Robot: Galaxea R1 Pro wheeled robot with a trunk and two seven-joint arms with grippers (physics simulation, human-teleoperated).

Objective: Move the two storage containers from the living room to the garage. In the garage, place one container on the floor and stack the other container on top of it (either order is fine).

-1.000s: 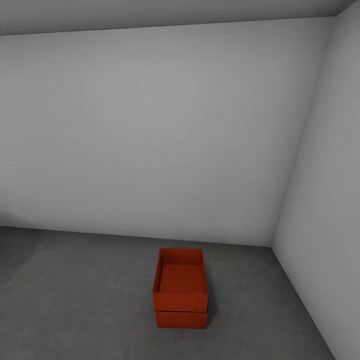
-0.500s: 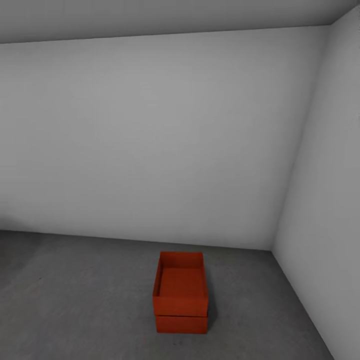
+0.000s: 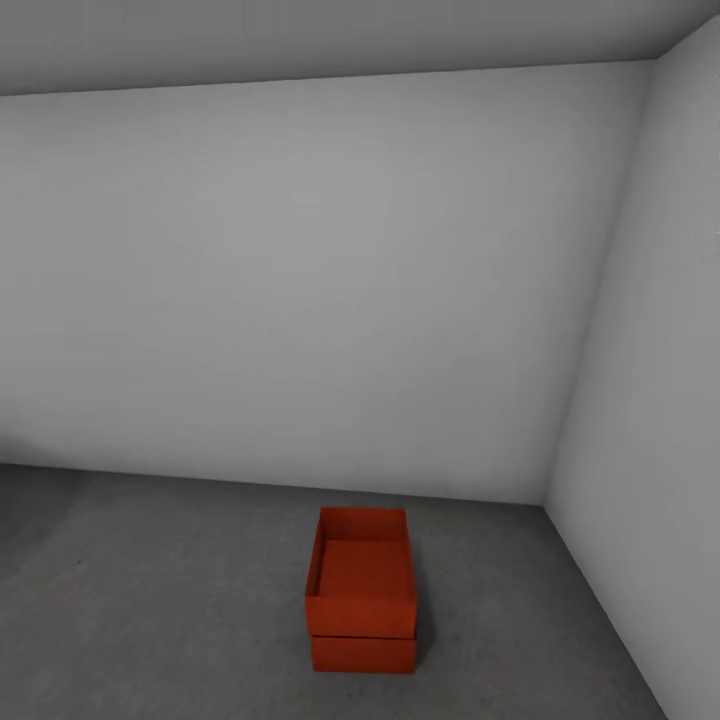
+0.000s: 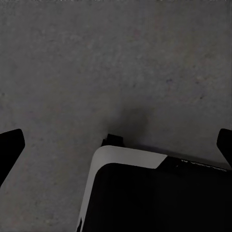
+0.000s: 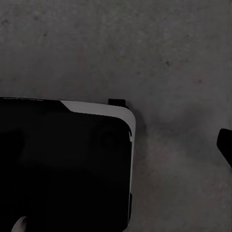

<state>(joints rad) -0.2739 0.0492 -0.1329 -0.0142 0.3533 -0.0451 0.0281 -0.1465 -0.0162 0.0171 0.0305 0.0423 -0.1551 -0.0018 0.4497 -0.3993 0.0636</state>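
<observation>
Bins come first: the two storage containers sit one on top of the other on the floor (image 3: 150, 600) of the garage. The top container (image 3: 362, 575) rests on the bottom container (image 3: 362, 653), and their sides line up almost the same. Both are orange-red and have no lid. The stack sits near the corner where the back wall (image 3: 300, 280) meets the side wall (image 3: 650, 400), but it does not touch either wall. Its long side points away from the robot, toward the back wall.

From the head view, the stack lies straight ahead and low, in the middle. So neither arm looks like the nearer one.

Next, the grippers. The left gripper (image 4: 116, 150) points down at bare grey floor, with its two dark fingertips (image 4: 9, 145) far apart at the edges of its view. It is spread wide and holds nothing. Part of the robot's own base (image 4: 154, 193), black with a pale edge, shows under it. The right gripper looks down at bare floor too, with one dark fingertip (image 5: 224, 142) at the edge of its view. The other fingertip is hard to see against the black base, so I cannot tell how wide it is spread. Nothing orange-red shows between the fingers of either one.

I think the stacking is done, and no more grabbing is needed.
</observation>
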